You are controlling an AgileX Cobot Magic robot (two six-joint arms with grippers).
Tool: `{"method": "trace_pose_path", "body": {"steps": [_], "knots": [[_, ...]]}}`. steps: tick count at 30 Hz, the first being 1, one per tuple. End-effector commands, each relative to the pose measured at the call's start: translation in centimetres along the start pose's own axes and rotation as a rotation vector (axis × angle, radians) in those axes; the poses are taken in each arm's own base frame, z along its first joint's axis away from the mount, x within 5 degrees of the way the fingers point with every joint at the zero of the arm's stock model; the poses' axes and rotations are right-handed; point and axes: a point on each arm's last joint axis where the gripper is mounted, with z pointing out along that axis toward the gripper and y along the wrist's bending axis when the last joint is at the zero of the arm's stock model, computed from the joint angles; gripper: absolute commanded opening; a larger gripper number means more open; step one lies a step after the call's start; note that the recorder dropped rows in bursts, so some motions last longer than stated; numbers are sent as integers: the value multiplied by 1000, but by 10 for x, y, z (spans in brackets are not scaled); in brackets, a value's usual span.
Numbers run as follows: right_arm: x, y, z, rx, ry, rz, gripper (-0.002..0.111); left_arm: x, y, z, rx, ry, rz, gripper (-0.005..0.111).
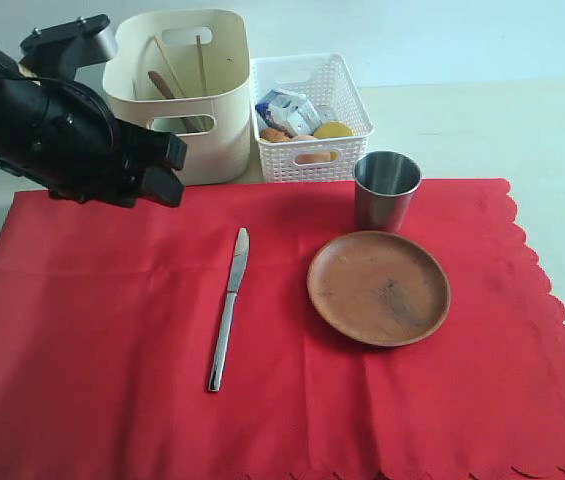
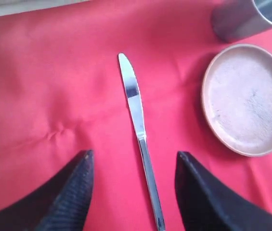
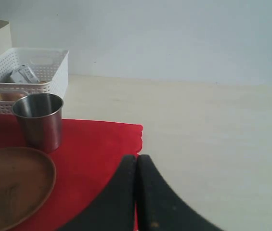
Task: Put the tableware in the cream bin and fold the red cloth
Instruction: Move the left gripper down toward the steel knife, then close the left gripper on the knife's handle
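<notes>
Large red scalloped cloth (image 1: 112,380): flat, unfolded. Tall cream plastic bin (image 1: 224,130) sits behind it. On the cloth: round brown plate (image 1: 378,288), steel cup (image 1: 386,190) just behind it, metal table knife (image 1: 229,305) left of plate. Left gripper (image 2: 134,154) half open, empty, above knife. Likely knife pick: descend, straddle handle, close. Right gripper (image 3: 136,161) closed, empty.

exterior view: high, angled down over the large scalloped red cloth (image 1: 112,330), mid-distance. my left wrist view: close, steeply down on the slim metal table knife (image 2: 137,127). my right wrist view: low, near level. all three share the round brown plate (image 1: 378,287) and steel cup (image 1: 386,195).
</notes>
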Motion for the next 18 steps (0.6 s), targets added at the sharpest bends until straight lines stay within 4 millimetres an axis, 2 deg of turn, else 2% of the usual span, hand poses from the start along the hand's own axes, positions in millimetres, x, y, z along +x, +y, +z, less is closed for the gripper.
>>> {"method": "trace_pose_path", "body": {"steps": [1, 6, 12, 18], "knots": [[0, 0, 0, 8, -12, -2, 0, -2, -1, 4, 1, -34, 30, 51], [0, 0, 0, 8, -12, -2, 0, 4, 1, 20, -1, 46, 24, 51], [0, 0, 0, 8, -12, -2, 0, 12, -12, 40, -7, 101, 106, 51], [0, 0, 0, 8, -12, -2, 0, 21, -15, 64, -13, 167, 110, 51]]}}
